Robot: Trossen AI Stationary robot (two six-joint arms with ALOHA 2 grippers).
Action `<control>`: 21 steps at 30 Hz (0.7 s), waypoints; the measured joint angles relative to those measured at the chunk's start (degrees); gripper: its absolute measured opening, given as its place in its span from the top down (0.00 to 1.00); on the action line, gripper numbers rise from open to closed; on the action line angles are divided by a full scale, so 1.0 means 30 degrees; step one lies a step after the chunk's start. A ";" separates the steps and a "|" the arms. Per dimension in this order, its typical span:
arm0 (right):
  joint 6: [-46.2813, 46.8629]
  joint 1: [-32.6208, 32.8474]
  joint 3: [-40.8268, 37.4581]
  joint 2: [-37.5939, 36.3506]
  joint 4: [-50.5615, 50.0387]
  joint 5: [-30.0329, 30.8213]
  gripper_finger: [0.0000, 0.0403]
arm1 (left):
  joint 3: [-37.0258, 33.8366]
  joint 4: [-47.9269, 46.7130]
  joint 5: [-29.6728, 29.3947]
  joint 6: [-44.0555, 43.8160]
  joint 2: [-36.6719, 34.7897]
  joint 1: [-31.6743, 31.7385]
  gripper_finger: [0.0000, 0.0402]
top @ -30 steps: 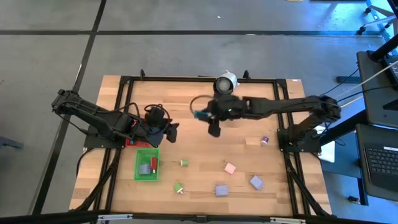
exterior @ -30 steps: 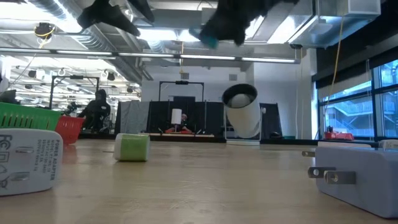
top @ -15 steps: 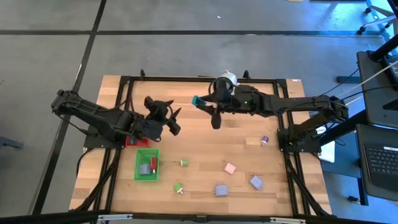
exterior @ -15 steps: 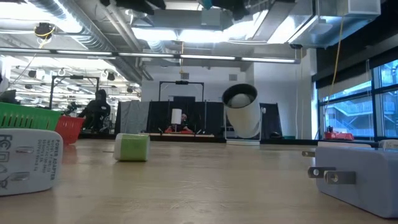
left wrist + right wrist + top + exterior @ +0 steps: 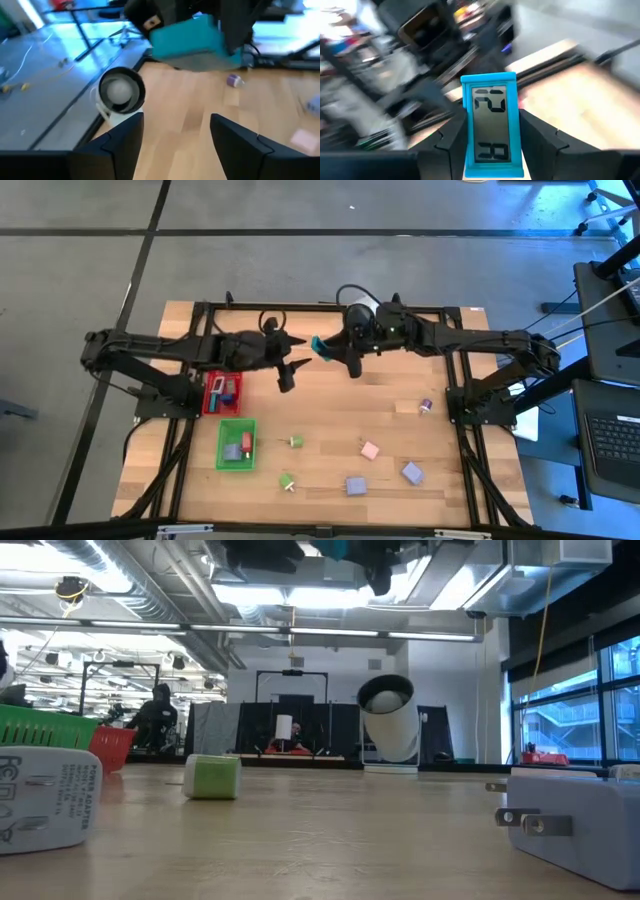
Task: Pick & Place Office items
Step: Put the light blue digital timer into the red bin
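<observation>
— Position from above? 
— A teal rectangular digital clock [image 5: 319, 345] is held clamped by the right gripper [image 5: 330, 350] above the table's far middle; the left gripper [image 5: 293, 360], jaws spread and empty, is seen just beside it, pointing at it.
— Left wrist view? 
— The clock [image 5: 192, 39] is seen ahead of the parted fingers [image 5: 120, 135], long axis across them.
— Right wrist view? 
— The clock [image 5: 489, 124] is pinched lengthwise.
</observation>
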 joint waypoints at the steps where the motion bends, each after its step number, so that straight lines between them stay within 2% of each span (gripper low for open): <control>1: 0.0493 -0.0228 0.0000 0.0000 -0.0123 -0.1250 0.62 | 0.0048 -0.0035 0.0725 0.0855 0.0000 0.0342 0.43; 4: 0.2000 -0.0596 0.0000 0.0035 -0.0613 -0.3989 0.62 | 0.0194 0.0297 0.2643 0.2932 -0.0007 0.1114 0.43; 8: 0.2544 -0.0580 0.0000 0.0080 -0.1701 -0.5907 0.62 | 0.0198 0.0839 0.3951 0.4976 -0.0007 0.1683 0.43; 21: 0.6045 -0.0282 0.0000 0.0087 -0.2637 -0.6372 0.62 | 0.0220 0.2638 0.7323 0.9633 0.0255 0.1700 0.44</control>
